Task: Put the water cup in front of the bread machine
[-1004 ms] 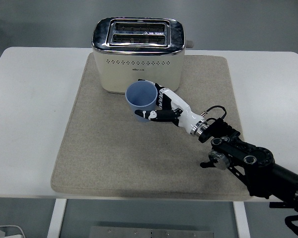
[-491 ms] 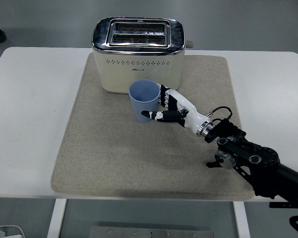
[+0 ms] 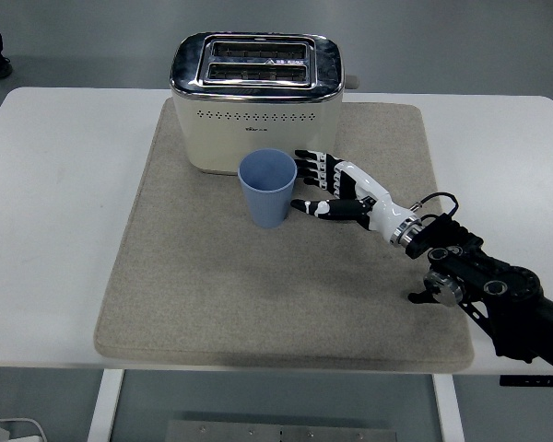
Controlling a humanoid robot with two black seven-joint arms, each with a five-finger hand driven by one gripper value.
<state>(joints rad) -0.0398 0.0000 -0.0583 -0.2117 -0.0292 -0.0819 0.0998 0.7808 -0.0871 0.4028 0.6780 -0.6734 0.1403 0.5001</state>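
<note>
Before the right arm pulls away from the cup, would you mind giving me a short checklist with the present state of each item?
1. Blue cup upright on the mat: ok.
2. Cup in front of the toaster: ok.
3. Right hand fingers spread, off the cup: ok.
4. Clear gap between cup and thumb: cannot tell, very close.
5. Retreat path over the mat toward the right edge free: ok.
6. Cup contents: cannot tell.
</note>
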